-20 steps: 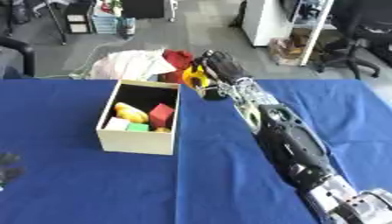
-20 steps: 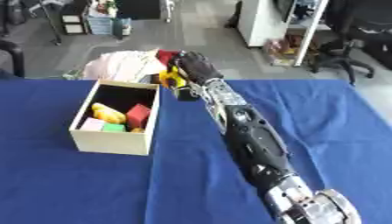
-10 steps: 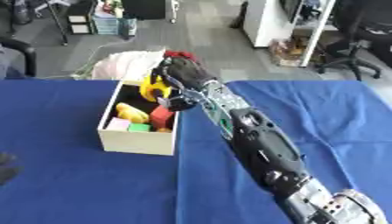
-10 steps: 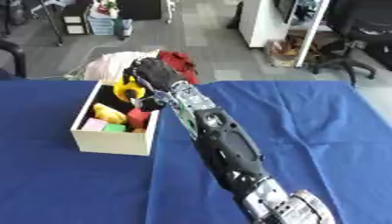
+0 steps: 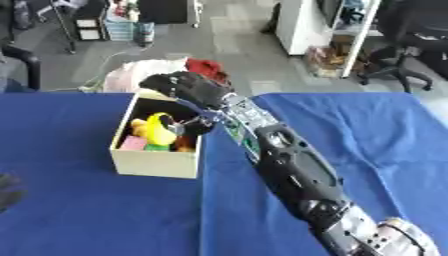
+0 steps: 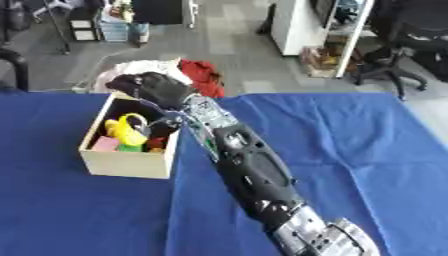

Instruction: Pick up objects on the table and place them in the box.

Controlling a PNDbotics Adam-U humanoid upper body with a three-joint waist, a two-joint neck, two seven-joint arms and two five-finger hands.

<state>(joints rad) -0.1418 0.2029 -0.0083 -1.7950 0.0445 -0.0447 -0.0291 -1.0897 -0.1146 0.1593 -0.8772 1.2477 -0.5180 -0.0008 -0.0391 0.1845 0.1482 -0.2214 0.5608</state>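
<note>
An open cardboard box [image 5: 154, 163] stands on the blue table, left of middle. Inside it a yellow toy [image 5: 155, 129] lies on top of a pink block [image 5: 132, 144], a green piece [image 5: 157, 148] and a reddish piece [image 5: 183, 145]. My right arm reaches from the lower right across the table. Its hand [image 5: 187, 88] hovers over the box's far right corner, open, with fingers pointing sideways beside the yellow toy. My left hand [image 5: 5, 191] hovers open at the lower left edge of the left eye view, far from the box.
The blue cloth [image 5: 367, 135] covers the table around the box. Beyond the far edge a heap of white and red fabric [image 6: 199, 72] lies on the floor. Office chairs [image 6: 411, 45] and shelves stand further back.
My right hand swung left from beside the box to over it, carrying the yellow toy. The toy now sits lower, among the things inside the box.
</note>
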